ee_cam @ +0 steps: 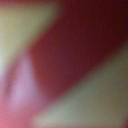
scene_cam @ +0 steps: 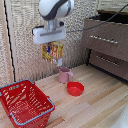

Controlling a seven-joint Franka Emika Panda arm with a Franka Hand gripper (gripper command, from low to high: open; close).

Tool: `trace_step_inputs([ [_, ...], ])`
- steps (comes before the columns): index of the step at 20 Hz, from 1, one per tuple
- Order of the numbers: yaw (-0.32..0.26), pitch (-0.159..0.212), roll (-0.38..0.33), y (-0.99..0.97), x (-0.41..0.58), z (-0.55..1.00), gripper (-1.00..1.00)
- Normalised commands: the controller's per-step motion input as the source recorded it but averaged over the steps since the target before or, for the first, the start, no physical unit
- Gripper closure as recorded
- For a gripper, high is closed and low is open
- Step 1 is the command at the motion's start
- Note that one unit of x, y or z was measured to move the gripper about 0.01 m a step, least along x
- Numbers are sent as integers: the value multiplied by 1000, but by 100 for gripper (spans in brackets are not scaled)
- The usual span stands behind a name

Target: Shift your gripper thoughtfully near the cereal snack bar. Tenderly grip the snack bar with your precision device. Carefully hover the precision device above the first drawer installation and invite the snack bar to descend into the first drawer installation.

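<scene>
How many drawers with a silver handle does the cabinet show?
2. The top drawer sits pulled open, at the exterior view's right; the lower drawer is directly beneath it. The frame edge cuts the cabinet, so more may be hidden.

A woven beige wall point(scene_cam: 22, 45) stands at the far side. The pale wooden table point(scene_cam: 95, 107) is brightly lit. A brown cabinet point(scene_cam: 117, 22) stands right.
</scene>
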Motion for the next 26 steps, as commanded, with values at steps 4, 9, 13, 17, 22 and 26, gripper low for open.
trace_step_inputs([
  [4, 0, 9, 0, -84, 104, 1000, 100],
  [9, -16, 0, 0, -162, 0, 1000, 100],
  [13, -5, -1, 0, -247, -16, 1000, 100],
  [17, 0, -5, -1, -376, -21, 1000, 100],
  [22, 2, -12, 17, -541, 9, 907, 100],
  [26, 10, 0, 38, -683, 44, 832, 100],
])
